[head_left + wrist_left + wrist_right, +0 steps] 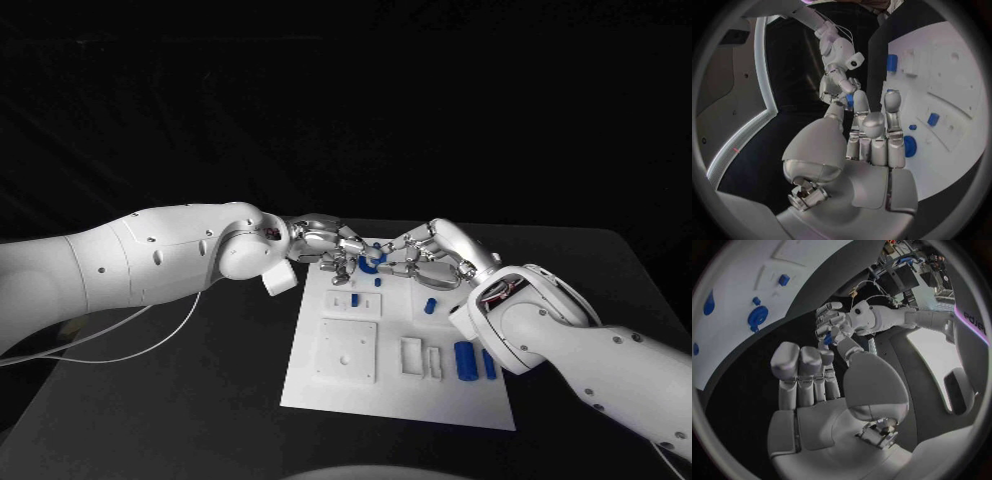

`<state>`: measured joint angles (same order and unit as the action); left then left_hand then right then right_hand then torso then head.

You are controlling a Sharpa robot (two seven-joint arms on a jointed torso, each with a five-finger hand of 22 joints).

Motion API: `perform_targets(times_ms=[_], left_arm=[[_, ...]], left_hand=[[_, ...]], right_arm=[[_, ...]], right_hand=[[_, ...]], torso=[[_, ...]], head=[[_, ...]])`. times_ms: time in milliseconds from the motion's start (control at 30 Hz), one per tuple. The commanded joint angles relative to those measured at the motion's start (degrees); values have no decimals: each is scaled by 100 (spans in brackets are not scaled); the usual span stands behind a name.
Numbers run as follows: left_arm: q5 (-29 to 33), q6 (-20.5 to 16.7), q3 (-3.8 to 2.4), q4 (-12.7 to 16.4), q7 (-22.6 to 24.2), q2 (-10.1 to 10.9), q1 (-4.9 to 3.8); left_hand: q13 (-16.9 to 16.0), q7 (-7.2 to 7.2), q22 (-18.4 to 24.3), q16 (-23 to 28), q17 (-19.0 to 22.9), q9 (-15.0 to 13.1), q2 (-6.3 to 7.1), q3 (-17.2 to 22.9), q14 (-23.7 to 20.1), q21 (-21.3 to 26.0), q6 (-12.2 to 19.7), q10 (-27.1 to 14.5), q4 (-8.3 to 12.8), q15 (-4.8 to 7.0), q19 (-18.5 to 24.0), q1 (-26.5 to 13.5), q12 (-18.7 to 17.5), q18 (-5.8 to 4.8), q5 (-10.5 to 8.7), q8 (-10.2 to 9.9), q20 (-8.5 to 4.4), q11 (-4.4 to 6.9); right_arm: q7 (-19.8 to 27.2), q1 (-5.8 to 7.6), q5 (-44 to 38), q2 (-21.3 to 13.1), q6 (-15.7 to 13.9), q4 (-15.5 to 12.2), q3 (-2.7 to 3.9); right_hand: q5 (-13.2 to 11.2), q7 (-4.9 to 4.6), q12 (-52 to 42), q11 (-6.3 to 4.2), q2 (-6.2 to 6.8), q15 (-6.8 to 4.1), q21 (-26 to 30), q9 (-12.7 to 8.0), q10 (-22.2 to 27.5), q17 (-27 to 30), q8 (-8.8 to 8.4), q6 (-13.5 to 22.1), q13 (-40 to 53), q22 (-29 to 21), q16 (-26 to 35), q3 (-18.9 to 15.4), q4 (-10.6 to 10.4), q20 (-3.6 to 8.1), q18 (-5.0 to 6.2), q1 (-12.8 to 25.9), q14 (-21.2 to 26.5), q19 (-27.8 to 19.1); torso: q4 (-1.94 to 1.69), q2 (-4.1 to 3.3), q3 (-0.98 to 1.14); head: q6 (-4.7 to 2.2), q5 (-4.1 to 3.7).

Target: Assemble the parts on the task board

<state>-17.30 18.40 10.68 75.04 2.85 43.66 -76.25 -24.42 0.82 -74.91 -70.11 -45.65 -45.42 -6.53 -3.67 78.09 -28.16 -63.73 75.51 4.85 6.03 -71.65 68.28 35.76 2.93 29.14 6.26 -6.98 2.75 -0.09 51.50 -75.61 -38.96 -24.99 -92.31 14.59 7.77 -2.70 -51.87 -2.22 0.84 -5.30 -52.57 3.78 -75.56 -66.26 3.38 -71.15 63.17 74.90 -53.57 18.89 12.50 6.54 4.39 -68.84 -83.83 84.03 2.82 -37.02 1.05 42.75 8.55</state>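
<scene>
**Parts meet between two robot hands above the board's far end**

Parts are what this job turns on, and one small blue part (372, 260) sits right where the two robot hands come together, over the far end of the task board (361, 395). In the right wrist view it is at the fingertips of the left robot hand (320, 243); the left wrist view shows a blue piece at the fingertips of the right robot hand (430, 255) as well. Whether both hold it or one merely touches it, I cannot tell from where I stand. I would call the right robot hand closed on the part and leave the left one undecided.

The board lies flat in the middle of the black counter (216, 400). Other blue pieces rest on it: two blue cylinders (464, 360) lying near its right edge, a small blue peg (355, 298) further up, and another blue block (433, 303) beside the right wrist. A round blue knob (909, 146) shows in the left wrist view.

These pieces look like hard, light plastic, stiff and smooth, so they should neither bend nor crush, but I would expect them to slip or twist in metal fingertips. Holding one across its flat or broad sides, with the end that enters the board left free, seems the safest grip.

No brand or label is readable on the board or parts. A few letters run along the right arm's casing in the right wrist view, too bent to make out.
</scene>
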Motion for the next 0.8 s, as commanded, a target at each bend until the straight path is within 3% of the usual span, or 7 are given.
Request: perform_targets(times_ms=[33,300,367,500,600,733,800], left_arm=[[171,26,-3,21,129,-19,1],[294,81,-3,45,161,-23,1],[357,86,-4,50,186,-19,1],[403,55,-4,59,228,-7,1],[419,-20,-4,73,254,2,1],[407,-166,-4,99,263,10,1],[379,-250,-4,110,240,14,0]], left_hand=[[10,-7,-104,26,5,-14,-76,29,-20,-18,52,-13,79,11,43,36,-30,-101,57,-7,-17,9],[57,17,-107,15,-13,-84,-179,256,-35,-22,89,33,290,9,66,123,-89,-99,219,41,-15,-5],[83,26,-111,1,-31,-223,-213,371,-35,-34,108,70,373,9,73,153,-123,-95,390,145,-16,-6],[106,21,-113,-21,-64,-562,-223,581,-27,-71,219,120,500,3,82,73,-164,-79,519,348,-14,7],[101,18,-109,-33,-84,-721,-212,717,-12,-105,258,141,568,10,85,-14,-172,-68,570,425,-14,7],[102,12,-107,-51,-118,-823,-183,827,12,-133,256,181,635,13,81,-85,-186,-58,680,472,-19,19],[100,10,-107,-59,-136,-843,-166,847,21,-142,253,193,656,19,75,-94,-186,-57,725,481,-22,25]], right_arm=[[56,-2,-47,24,81,7,3],[54,-2,-129,60,76,83,3],[50,-2,-156,64,69,118,3],[50,-2,-209,64,44,157,3],[58,-2,-238,61,13,173,2],[66,-2,-269,53,-37,182,2],[65,-2,-284,48,-78,182,2]], right_hand=[[25,3,14,-28,-67,-40,19,18,2,-6,27,-39,4,647,27,-18,14,31,-31,-7,4,354],[28,3,11,-28,-80,-41,15,18,2,-9,26,-42,10,649,33,-23,29,32,-34,-5,4,353],[25,3,14,-28,-75,-40,20,18,2,-12,26,-43,9,648,30,-24,36,31,-35,-5,3,354],[154,4,39,-26,-1,-39,36,14,13,-6,25,-32,-8,644,43,-92,32,32,-32,26,3,353],[401,-11,96,-15,95,-32,61,6,49,14,21,25,-44,638,77,-263,5,29,-25,74,12,349],[625,-109,269,55,240,13,208,-3,205,56,21,369,-165,606,159,-708,-103,-9,18,152,62,320],[558,-225,396,141,271,77,386,2,358,97,36,719,-274,570,241,-1056,-176,-66,53,118,144,283]], torso=[[0,0,1],[7,1,1],[0,0,2],[3,1,0],[7,1,2],[7,2,1],[8,4,3]], head=[[-3,-6],[0,4],[-1,-4],[-1,-6],[-5,-4],[-5,-9],[-8,-10]])
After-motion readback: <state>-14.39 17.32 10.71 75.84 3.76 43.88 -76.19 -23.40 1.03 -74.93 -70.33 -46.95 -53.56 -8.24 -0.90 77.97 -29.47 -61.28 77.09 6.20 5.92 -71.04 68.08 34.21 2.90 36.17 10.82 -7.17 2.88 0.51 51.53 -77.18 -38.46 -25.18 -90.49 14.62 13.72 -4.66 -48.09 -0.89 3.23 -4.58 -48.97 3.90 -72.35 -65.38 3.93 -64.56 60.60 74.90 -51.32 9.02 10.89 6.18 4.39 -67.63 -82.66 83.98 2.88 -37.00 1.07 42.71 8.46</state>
